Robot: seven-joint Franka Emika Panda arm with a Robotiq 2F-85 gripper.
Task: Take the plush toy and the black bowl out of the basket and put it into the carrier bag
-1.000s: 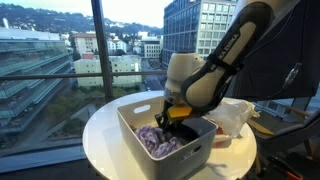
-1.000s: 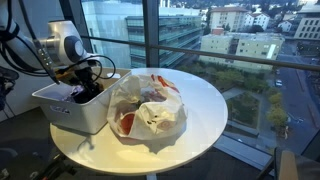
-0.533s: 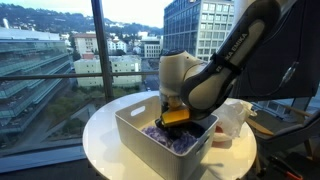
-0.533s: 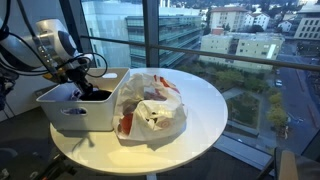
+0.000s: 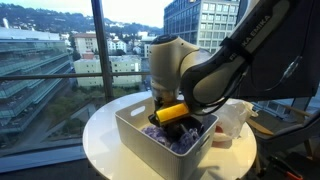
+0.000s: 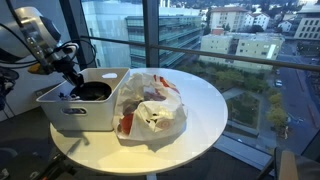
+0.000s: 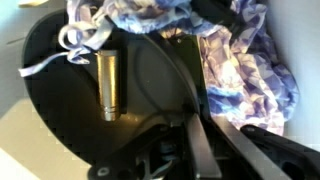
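Note:
The white basket (image 5: pixel 150 145) stands on the round table; it also shows in an exterior view (image 6: pixel 70 112). The purple-and-white plush toy (image 5: pixel 168 140) lies in it, and fills the top and right of the wrist view (image 7: pixel 245 60). The black bowl (image 6: pixel 95 91) sits tilted in the basket, with a brass cylinder (image 7: pixel 107 85) lying inside it (image 7: pixel 70 110). My gripper (image 7: pixel 200 105) is down in the basket (image 5: pixel 172 122) at the bowl's edge (image 6: pixel 75 80), jaws close together on the bowl's rim. The carrier bag (image 6: pixel 150 105) lies next to the basket.
The bag (image 5: pixel 235 118) is white plastic with red print, crumpled and open on the round white table (image 6: pixel 205 110). Tall windows stand close behind the table. A cable hangs from my wrist near the basket's far wall.
My arm has swung up and toward the basket's side wall. The bowl has tipped up with the gripper. The plush toy and bag have shifted a little.

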